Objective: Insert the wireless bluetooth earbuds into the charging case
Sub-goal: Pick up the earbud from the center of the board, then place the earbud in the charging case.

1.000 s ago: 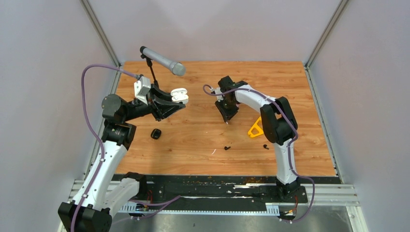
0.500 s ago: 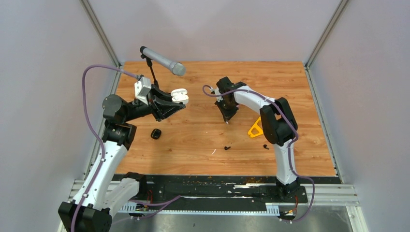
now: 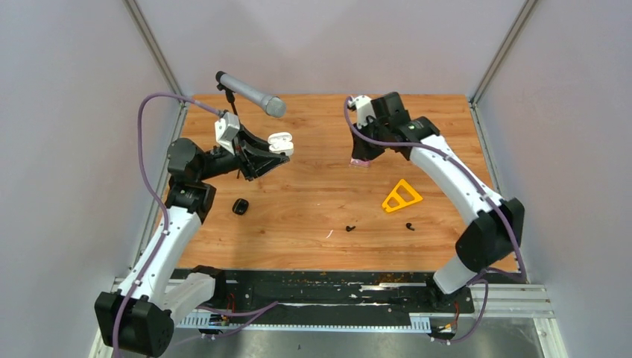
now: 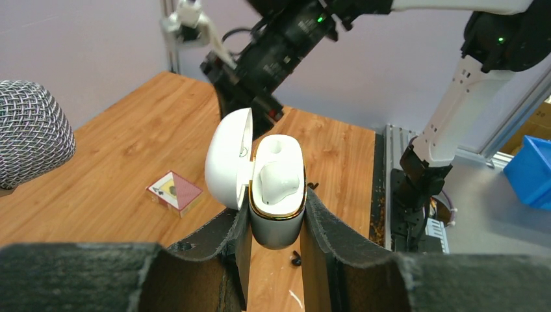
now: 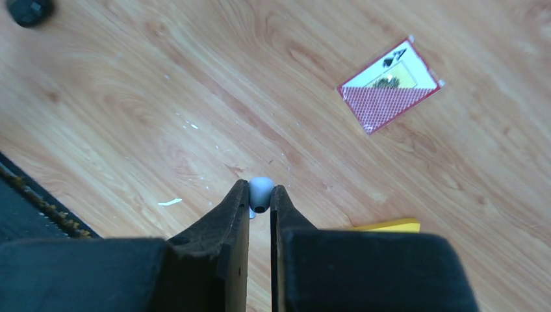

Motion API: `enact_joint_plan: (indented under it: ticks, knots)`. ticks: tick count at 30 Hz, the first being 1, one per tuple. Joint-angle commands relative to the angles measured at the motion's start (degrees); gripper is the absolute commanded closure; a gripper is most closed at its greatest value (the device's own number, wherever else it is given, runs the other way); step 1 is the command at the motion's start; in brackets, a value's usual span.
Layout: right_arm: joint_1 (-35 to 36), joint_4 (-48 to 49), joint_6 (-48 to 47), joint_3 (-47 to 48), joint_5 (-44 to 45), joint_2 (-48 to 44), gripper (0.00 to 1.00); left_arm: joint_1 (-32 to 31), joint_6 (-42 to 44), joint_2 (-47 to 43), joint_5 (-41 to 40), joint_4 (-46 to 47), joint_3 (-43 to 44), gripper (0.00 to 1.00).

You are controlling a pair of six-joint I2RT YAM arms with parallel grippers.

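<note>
While the left fingers [image 3: 268, 154] clamp the lower body of the white charging case [image 4: 276, 227] above the far left part of the worktop [image 3: 313, 201], its lid stands flipped open and one white earbud [image 4: 278, 182] sits in a socket. The right fingers [image 5: 242, 205] are nearly closed on a second white earbud [image 5: 260, 192], whose rounded head pokes out between the tips, above the middle of the worktop near a playing card [image 5: 390, 91]. Two black earbuds [image 3: 350, 227] lie near the front edge. Since a second ago the right arm has risen almost straight up over mid-worktop, baring the whole yellow triangle [image 3: 401, 196]; the left arm has shifted slightly.
</note>
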Motion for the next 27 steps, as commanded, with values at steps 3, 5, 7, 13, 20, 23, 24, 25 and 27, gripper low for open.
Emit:
enact_joint_plan:
  ticks: [3,5,7,13,20,23,24,25,27]
  knots:
    - [-1.3,3.5,1.8,2.3,-8.4,-11.0,1.00,-2.1,0.9,1.6,-0.7,3.5,0.8,1.00]
    - [-1.3,6.2,3.3,4.0,-10.4,-14.3,1.00,-3.3,1.1,2.6,-1.4,3.3,1.8,1.00]
    - [-1.3,10.6,5.3,4.2,-11.7,-17.9,1.00,-4.1,0.9,3.6,-2.0,3.3,2.8,1.00]
    - [-0.4,15.7,10.8,9.3,-12.4,-20.4,1.00,-6.6,0.3,7.0,-2.6,4.2,6.0,1.00]
    - [1.3,21.1,13.2,12.0,-14.0,-18.2,1.00,-9.7,-1.6,10.3,-6.5,4.6,10.5,1.00]
    - [1.7,27.4,13.8,9.9,-14.0,-17.9,1.00,-10.5,-3.3,11.7,-9.5,4.4,13.0,1.00]
    - [1.8,29.1,14.3,8.8,-13.4,-18.0,1.00,-10.5,-4.0,11.9,-10.6,4.2,13.6,1.00]
    - [2.0,32.4,14.9,7.8,-12.3,-18.2,1.00,-10.6,-4.5,12.2,-12.0,4.0,14.3,1.00]
    - [2.9,35.5,16.4,6.7,-10.1,-18.0,1.00,-10.7,-5.5,12.8,-14.0,3.5,15.8,1.00]
